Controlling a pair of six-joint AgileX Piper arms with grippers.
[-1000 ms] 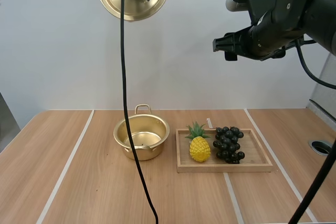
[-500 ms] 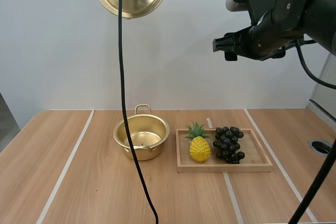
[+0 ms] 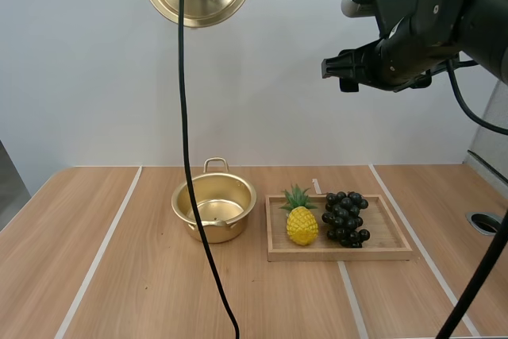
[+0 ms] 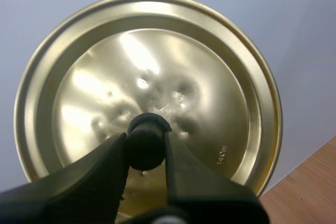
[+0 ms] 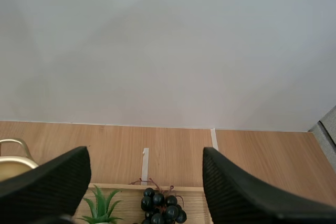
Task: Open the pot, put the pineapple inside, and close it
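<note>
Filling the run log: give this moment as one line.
left gripper: shut on lid, raised | right gripper: open, aloft | pot: open | pineapple: on tray

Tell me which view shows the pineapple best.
The high view: the whole pineapple sits on the wooden tray, beside the grapes. The right wrist view shows its leaf tips beside the grapes, body cut off. The left wrist view faces the lid.
</note>
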